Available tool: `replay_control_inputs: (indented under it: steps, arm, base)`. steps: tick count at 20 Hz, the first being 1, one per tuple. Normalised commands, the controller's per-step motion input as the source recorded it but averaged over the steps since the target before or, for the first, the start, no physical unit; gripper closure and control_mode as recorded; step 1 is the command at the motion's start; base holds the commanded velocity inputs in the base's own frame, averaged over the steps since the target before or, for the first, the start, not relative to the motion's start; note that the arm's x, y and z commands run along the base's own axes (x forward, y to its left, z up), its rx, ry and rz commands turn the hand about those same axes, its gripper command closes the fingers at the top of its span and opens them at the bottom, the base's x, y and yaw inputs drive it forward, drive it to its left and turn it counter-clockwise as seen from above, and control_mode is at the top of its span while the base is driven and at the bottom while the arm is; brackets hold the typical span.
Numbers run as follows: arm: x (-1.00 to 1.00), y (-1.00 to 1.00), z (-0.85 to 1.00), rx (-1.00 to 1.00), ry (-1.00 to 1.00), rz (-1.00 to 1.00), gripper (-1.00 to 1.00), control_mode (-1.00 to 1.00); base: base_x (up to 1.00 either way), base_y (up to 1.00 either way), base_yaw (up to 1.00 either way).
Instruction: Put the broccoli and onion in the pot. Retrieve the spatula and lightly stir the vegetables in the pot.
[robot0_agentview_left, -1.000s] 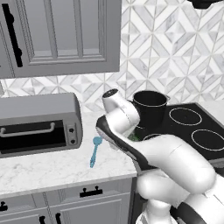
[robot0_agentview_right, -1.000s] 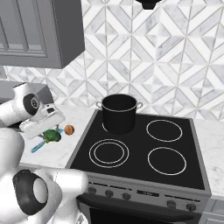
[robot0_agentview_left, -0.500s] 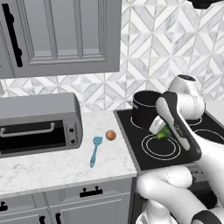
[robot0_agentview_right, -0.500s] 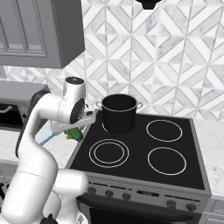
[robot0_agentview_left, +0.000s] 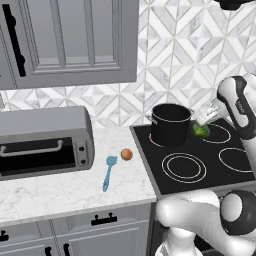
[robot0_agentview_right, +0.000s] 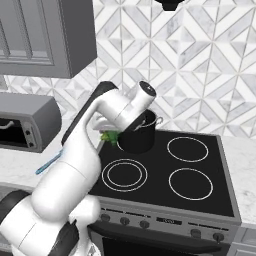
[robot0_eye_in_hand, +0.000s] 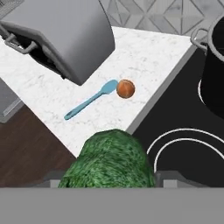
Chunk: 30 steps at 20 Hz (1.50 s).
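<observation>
The gripper is holding the broccoli up in the air beside the pot — its fingers are pinching the green floret between them, spread about as wide as the floret itself. In the left base view the broccoli is hanging just off the pot's right side, over the black stovetop, at about the height of the pot's rim. In the right base view the broccoli is showing at the pot's left flank, partly behind the arm, and it is not inside the pot.

From the hand view the broccoli is sitting large at the bottom, its bumpy crown facing the camera, with the pot's dark wall and one small handle rising at the right edge.

The pot is standing upright on the back left burner of the stove. The onion is lying on the marble counter, well apart from the pot — just beside the blade end of the spatula, which is lying flat on the counter with its handle pointing toward the front edge. A grey toaster oven is sitting on the counter to the left of both, and grey cabinets are hanging above it.
</observation>
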Motion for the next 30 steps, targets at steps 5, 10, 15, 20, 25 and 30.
replay_control_inputs:
  steps: [5,10,15,20,25,30]
  arm:
    - [0.80,-0.01,0.31,0.11,0.00,0.00,1.00,-1.00]
    - [0.98,0.00,-0.10,0.00,0.00,-0.03,1.00,-1.00]
    - [0.87,0.00,-0.34,-0.03,0.00,-0.07,1.00,-1.00]
    - [0.75,0.00,-0.54,-0.11,0.00,-0.10,1.00,-1.00]
    - [0.63,0.00,-0.26,-0.09,0.00,-0.10,1.00,-1.00]
    - [0.63,-0.02,-0.29,-0.08,0.00,-0.11,1.00,-1.00]
  base:
    - [0.00,0.00,0.00]
    - [0.00,0.00,0.00]
    - [0.00,0.00,0.00]
    - [0.00,0.00,0.00]
    - [0.00,0.00,0.00]
    - [0.00,0.00,0.00]
